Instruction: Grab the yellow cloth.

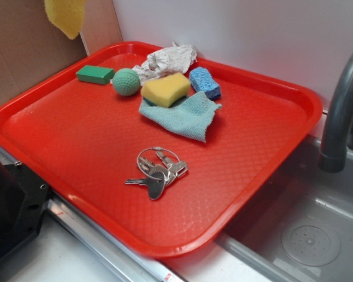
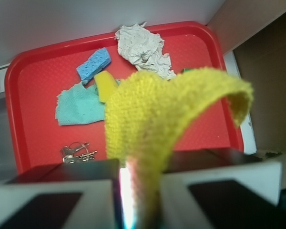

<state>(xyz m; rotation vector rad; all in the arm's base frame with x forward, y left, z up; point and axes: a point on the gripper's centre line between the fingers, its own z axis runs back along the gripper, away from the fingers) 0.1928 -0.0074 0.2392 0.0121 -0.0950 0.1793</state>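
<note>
Yellow cloth (image 2: 152, 119) pinched, gripper (image 2: 138, 200) seemingly raised.

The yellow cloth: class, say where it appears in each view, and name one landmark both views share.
Exterior: yellow cloth hangs at the top left edge, above the red tray.
Wrist: it fills the centre, pinched in the gripper.
Shared landmark: the keys.

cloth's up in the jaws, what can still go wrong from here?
1. Thin pinch: in the wrist view the gripper seems to hold the yellow cloth by one narrow fold, and most of it flops free, so it may slip out.
2. Blocked view: the cloth hides much of the red tray from the wrist camera, including part of the yellow sponge and green block.
3. A low carry could drag it across the crumpled paper.
</note>
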